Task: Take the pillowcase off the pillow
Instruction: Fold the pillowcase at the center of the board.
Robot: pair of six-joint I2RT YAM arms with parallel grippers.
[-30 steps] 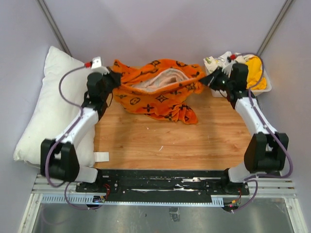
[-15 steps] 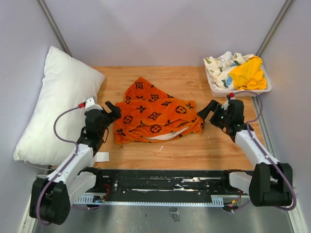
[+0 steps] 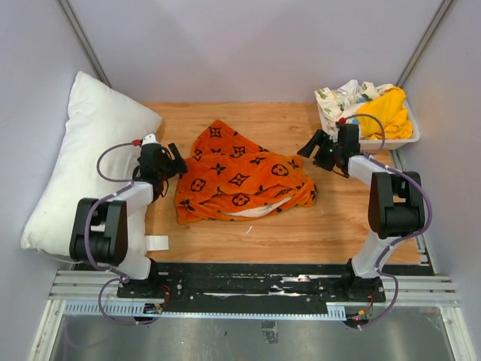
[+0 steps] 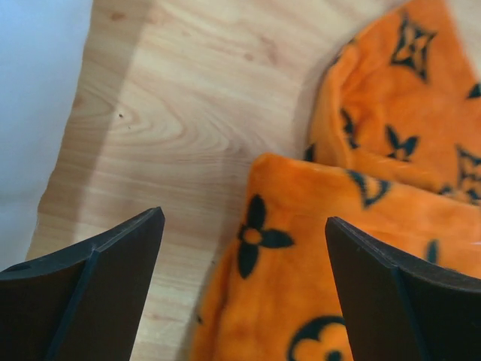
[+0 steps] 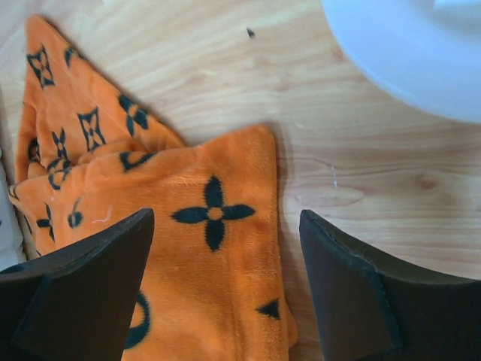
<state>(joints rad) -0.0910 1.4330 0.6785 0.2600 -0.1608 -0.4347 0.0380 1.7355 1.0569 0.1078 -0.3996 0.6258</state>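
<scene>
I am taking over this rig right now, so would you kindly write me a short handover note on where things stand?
Left hand: open and empty, at the left edge of the pillowcase.
Right hand: open and empty, at the pillowcase's right edge.
Pillowcase: crumpled in the middle of the table, with nothing holding it.
Pillow: bare, at the table's left side, apart from the pillowcase.
Done: the pillowcase is off the pillow.
Left: probably grasping the pillowcase again with both hands, to spread it out.
</scene>
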